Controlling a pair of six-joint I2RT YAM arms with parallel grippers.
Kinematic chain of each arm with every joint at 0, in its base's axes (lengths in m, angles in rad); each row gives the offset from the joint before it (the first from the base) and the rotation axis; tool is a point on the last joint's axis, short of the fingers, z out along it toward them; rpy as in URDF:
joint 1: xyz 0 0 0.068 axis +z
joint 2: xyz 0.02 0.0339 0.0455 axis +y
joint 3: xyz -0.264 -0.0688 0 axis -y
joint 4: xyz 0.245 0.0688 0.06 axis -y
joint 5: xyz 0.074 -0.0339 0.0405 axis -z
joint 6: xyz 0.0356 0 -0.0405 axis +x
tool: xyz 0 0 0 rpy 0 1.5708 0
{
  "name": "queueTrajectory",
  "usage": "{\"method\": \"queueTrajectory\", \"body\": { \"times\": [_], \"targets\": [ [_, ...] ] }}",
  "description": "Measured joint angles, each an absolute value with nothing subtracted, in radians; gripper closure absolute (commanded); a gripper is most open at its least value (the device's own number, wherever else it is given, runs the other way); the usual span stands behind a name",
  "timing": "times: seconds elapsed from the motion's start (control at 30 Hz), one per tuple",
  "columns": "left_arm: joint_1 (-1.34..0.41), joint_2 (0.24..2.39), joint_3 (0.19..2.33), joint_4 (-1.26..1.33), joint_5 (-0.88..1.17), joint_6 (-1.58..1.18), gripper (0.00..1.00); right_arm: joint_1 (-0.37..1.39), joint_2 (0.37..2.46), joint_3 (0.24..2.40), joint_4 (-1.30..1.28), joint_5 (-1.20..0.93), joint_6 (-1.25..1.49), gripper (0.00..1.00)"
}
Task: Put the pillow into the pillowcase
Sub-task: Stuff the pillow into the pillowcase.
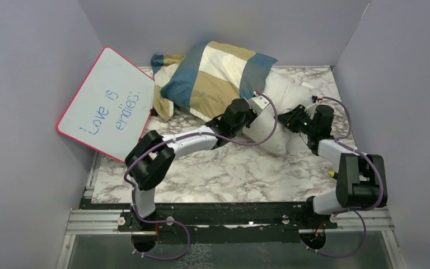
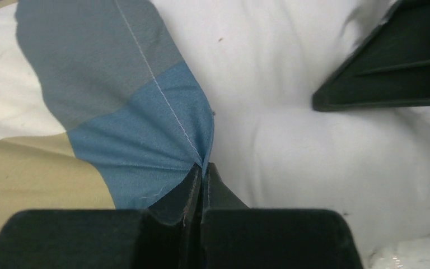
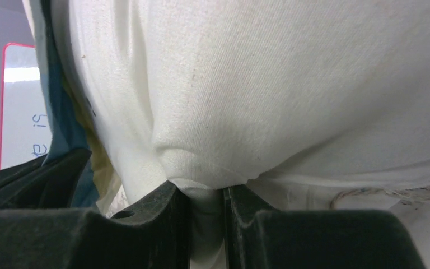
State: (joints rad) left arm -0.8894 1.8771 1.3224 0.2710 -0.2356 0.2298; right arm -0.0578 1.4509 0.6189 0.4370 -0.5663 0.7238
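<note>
On the desk, left gripper pinches pillowcase hem, right gripper clamps pillow; thin pinch could slip under pull.

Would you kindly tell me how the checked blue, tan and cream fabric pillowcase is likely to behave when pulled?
Probably floppy: the checked fabric pillowcase puckers into folds where the left gripper pinches its edge. Likely light, since it drapes loosely over the plump white pillow.
</note>
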Motion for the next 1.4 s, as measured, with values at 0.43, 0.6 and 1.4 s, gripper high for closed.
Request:
{"method": "queueTrajectory", "body": {
  "times": [0.43,0.6,1.4],
  "targets": [
    [-0.904,1.983,1.311,0.495,0.046,0.045,1.0,-0.044,1.46,0.555,0.545,-0.551,0.808,0.8],
    [-0.908,1.983,1.28,0.582,0.069,-0.02,1.0,-0.044,1.458,0.544,0.564,-0.539,0.823,0.82],
    [-1.004,1.861,1.032,0.639,0.084,-0.231,0.51,-0.01,1.297,0.621,0.305,-0.468,0.702,0.38]
  ]
}}
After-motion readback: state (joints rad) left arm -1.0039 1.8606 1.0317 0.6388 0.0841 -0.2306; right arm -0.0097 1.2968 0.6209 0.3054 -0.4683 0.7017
